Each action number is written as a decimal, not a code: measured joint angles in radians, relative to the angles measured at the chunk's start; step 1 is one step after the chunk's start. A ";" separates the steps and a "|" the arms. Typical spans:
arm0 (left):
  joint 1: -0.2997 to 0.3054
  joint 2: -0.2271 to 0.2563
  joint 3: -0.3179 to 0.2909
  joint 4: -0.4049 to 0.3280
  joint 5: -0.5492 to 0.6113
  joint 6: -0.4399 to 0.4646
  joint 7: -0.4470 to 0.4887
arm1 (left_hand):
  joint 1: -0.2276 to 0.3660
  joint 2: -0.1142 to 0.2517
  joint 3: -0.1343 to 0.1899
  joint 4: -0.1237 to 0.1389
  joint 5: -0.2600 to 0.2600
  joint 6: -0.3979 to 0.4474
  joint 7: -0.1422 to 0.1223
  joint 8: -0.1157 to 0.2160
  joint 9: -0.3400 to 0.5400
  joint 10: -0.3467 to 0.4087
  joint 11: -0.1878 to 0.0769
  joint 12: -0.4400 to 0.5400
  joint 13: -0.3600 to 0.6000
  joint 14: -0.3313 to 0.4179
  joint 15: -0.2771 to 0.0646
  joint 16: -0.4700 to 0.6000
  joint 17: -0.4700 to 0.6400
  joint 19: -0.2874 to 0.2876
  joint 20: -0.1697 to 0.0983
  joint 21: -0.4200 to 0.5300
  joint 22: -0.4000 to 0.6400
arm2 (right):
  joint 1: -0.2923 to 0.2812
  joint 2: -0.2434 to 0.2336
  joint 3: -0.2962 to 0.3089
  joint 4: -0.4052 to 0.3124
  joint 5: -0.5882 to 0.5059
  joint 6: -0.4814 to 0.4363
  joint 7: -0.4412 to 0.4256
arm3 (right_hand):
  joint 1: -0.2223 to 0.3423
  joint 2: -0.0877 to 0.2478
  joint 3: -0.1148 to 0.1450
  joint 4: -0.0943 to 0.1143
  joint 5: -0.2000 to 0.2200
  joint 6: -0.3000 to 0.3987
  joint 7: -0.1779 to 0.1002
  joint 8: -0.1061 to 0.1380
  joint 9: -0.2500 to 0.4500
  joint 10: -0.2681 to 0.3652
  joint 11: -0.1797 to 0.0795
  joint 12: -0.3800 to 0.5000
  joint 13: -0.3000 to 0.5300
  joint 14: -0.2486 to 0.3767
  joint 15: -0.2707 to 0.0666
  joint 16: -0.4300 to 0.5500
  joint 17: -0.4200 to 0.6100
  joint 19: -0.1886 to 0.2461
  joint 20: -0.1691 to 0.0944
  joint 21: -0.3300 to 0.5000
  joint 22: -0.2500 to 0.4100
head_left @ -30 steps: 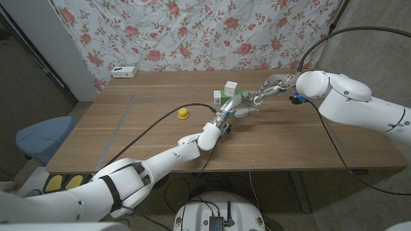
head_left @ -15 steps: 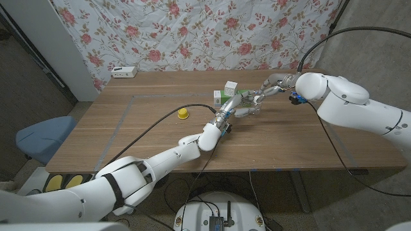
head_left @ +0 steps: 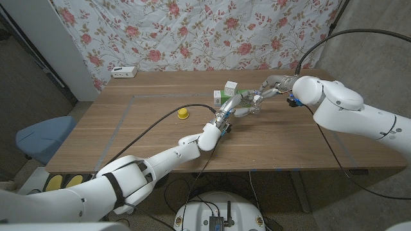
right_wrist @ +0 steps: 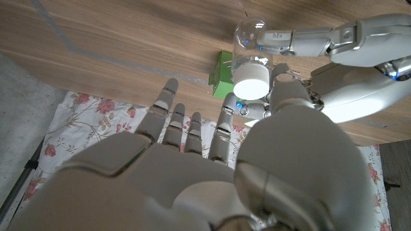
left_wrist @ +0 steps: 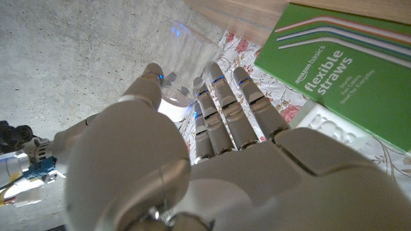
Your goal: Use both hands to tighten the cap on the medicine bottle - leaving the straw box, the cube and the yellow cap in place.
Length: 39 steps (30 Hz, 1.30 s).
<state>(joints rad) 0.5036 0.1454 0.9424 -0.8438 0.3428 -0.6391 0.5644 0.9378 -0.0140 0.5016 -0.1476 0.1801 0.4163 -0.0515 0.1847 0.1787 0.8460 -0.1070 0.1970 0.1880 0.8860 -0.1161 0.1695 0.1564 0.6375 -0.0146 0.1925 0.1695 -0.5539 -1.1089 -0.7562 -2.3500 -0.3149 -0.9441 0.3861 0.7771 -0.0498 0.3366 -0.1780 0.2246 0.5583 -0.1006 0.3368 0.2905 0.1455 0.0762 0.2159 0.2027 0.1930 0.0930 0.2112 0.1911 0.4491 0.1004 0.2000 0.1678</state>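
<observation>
A clear medicine bottle with a white cap is between both hands at the table's far middle. My left hand grips its clear body, thumb on one side and fingers on the other. From the opposite side my right hand closes in on the white cap, thumb and a finger still open around it. The green straw box lies just left of the bottle, its "flexible straws" label beside my left hand. A white cube stands on top of the box. The yellow cap sits alone further left.
A white power strip lies at the table's far left corner. A black cable runs along my left arm over the table. A blue chair stands off the table's left side. Floral cloth hangs behind.
My right forearm and elbow have swung a little to the left and turned at the wrist, with the hand staying near the cap. The left hand and the bottle have barely moved.
</observation>
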 measured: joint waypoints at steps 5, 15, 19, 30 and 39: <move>-0.002 0.000 0.001 0.004 0.000 -0.002 0.002 | 0.000 0.000 0.003 0.003 -0.001 0.000 0.000 0.004 0.000 0.000 0.000 0.000 0.000 0.000 0.000 0.000 0.000 0.000 0.000 0.000 0.000 | -0.006 0.006 -0.004 0.000 -0.019 -0.002 -0.004 | 0.012 0.003 0.004 0.004 0.000 0.019 -0.005 0.008 0.005 0.010 0.001 0.000 0.000 0.004 -0.004 0.000 0.000 0.006 -0.006 0.000 0.000; -0.003 -0.001 0.002 0.005 0.001 -0.003 0.002 | -0.002 -0.003 0.003 0.003 -0.001 0.011 0.000 0.004 0.000 0.000 0.000 -0.002 0.001 0.000 0.000 0.000 0.000 0.000 0.000 0.000 0.000 | -0.015 0.015 -0.005 0.002 -0.043 0.000 -0.007 | 0.026 0.005 0.004 0.004 -0.008 0.039 -0.014 0.018 0.005 0.023 -0.005 0.000 0.000 0.014 -0.014 0.000 0.000 0.011 -0.011 0.000 0.000; -0.003 -0.001 0.002 0.004 0.001 -0.003 0.002 | -0.005 -0.006 0.003 0.003 -0.001 0.011 0.000 0.004 0.000 0.000 0.000 -0.002 0.001 0.000 0.000 0.000 0.000 0.000 0.000 0.000 0.000 | -0.017 0.018 -0.005 0.005 -0.051 0.004 -0.007 | 0.030 0.010 0.007 0.007 -0.008 0.044 -0.019 0.023 0.005 0.025 -0.007 0.000 0.000 0.016 -0.016 0.008 0.001 0.011 -0.011 0.000 0.000; -0.005 0.001 0.003 0.003 0.001 -0.003 -0.001 | -0.005 -0.006 0.003 0.003 -0.001 0.011 0.000 0.004 0.000 0.000 0.000 -0.003 0.001 0.000 0.000 0.000 0.000 0.000 0.000 0.000 0.000 | -0.023 0.026 -0.001 0.013 -0.063 0.011 -0.009 | 0.047 0.019 0.011 0.011 -0.008 0.087 -0.023 0.041 0.005 0.041 -0.005 0.000 0.000 0.025 -0.025 0.008 0.002 0.020 -0.020 0.000 0.000; -0.008 0.000 0.004 0.008 0.001 -0.003 -0.005 | -0.009 -0.009 0.003 0.003 -0.001 0.011 0.000 0.004 0.000 0.000 0.000 0.000 0.000 0.000 0.000 0.000 0.000 0.000 0.000 0.000 0.000 | -0.031 0.035 0.008 0.025 -0.066 0.021 -0.014 | 0.055 0.016 0.014 0.014 -0.015 0.125 -0.032 0.056 0.004 0.051 -0.005 0.000 0.000 0.035 -0.035 0.008 0.002 0.029 -0.018 0.000 0.000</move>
<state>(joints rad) 0.4955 0.1452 0.9463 -0.8362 0.3435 -0.6424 0.5591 0.9289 -0.0231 0.5043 -0.1448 0.1793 0.4269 -0.0518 0.1887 0.1787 0.8459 -0.1073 0.1970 0.1884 0.8861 -0.1161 0.1696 0.1564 0.6375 -0.0145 0.1925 0.1695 -0.5847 -1.0742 -0.7482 -2.3246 -0.3805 -0.9236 0.3722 0.8320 -0.0339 0.3503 -0.1642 0.2096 0.6829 -0.1324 0.3931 0.2945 0.1970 0.0715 0.2159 0.2024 0.2279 0.0580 0.2189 0.1933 0.4779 0.0823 0.1999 0.1678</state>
